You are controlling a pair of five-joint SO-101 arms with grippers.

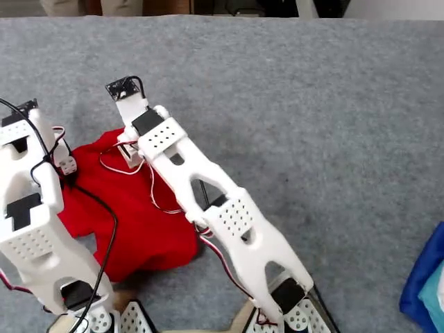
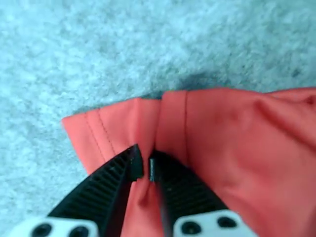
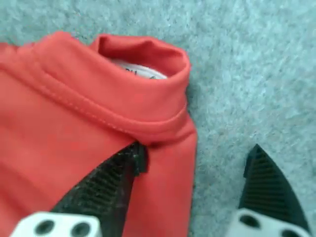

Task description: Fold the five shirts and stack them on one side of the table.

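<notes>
Grey table point(image 1: 312, 104): red shirt point(image 1: 146, 229) partly hidden (left pincer point(image 2: 145, 167) pinches it, right pincer point(image 3: 197, 152) spread over it).

the left arm point(image 1: 35, 229) and right arm point(image 1: 208, 201) hide parts of the red shirt point(image 1: 149, 236); the high view's edge cuts off a blue cloth point(image 1: 417, 281).

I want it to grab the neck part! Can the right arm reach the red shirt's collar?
Probably yes: the right gripper hangs open right by the collar of the red shirt, nothing in between.
</notes>
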